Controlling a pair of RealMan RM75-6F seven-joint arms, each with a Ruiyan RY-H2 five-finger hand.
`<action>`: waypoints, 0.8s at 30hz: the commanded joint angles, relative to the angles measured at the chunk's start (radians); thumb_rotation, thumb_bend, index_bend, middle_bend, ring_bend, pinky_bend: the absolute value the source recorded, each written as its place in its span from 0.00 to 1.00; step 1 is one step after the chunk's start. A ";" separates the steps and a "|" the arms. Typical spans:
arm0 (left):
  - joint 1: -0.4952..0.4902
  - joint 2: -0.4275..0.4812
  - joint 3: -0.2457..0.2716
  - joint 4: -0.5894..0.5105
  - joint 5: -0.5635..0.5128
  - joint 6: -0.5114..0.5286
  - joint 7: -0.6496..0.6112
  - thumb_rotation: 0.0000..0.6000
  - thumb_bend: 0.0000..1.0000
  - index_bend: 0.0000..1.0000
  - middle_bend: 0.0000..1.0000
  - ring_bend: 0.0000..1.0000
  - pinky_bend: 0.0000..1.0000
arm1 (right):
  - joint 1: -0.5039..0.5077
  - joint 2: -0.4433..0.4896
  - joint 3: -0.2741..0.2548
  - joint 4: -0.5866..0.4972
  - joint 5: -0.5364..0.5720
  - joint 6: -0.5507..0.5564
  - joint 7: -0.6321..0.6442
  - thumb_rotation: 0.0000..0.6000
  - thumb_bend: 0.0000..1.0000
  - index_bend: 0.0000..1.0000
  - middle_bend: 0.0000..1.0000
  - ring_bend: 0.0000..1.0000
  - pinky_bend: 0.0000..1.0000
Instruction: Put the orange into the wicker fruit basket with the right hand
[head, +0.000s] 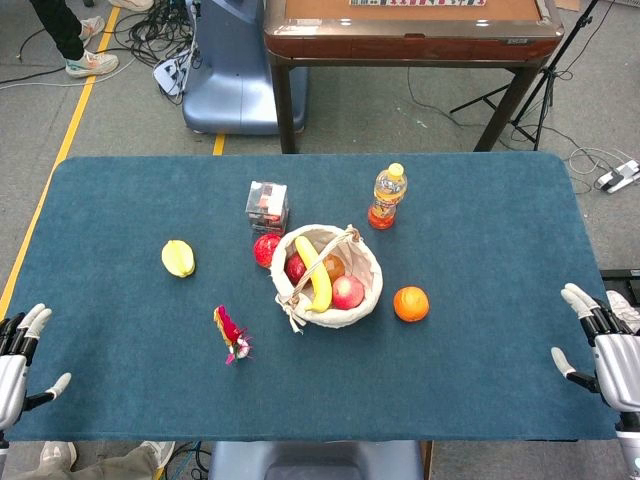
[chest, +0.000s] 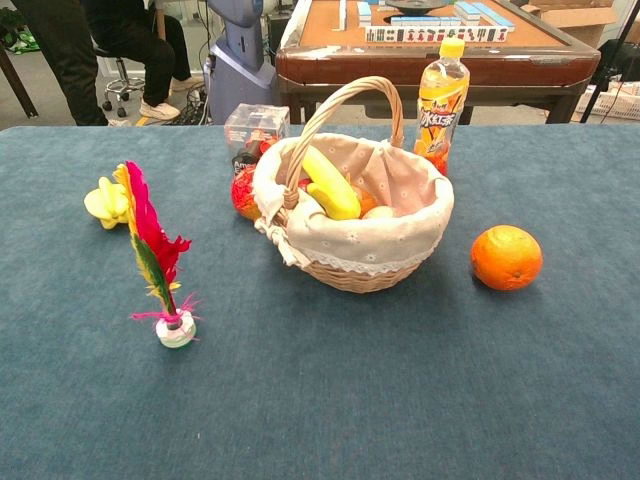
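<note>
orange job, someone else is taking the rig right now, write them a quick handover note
Right hand: open, holds nothing, at the table's right edge, well clear of the orange.
Left hand: open, holds nothing, at the left edge.
Orange: on the blue cloth just right of the wicker fruit basket, not touching it.
Basket: upright, already holding a banana and apples.
Done: nothing yet.
Left: reach with the right hand, grasp the orange, place it in the basket.
</note>
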 joint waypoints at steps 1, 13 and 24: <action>0.000 -0.001 0.000 0.002 0.001 0.001 -0.002 1.00 0.22 0.01 0.00 0.00 0.00 | 0.000 -0.001 0.001 0.000 -0.001 0.002 0.000 1.00 0.31 0.12 0.14 0.12 0.34; 0.002 -0.002 0.002 0.005 0.005 0.003 -0.007 1.00 0.22 0.01 0.00 0.00 0.00 | 0.008 0.002 -0.003 -0.012 -0.014 -0.006 -0.014 1.00 0.31 0.12 0.14 0.12 0.34; 0.000 -0.005 0.005 0.001 0.007 -0.002 0.000 1.00 0.22 0.02 0.00 0.00 0.00 | 0.115 0.004 0.010 -0.100 -0.038 -0.149 -0.155 1.00 0.31 0.12 0.17 0.12 0.34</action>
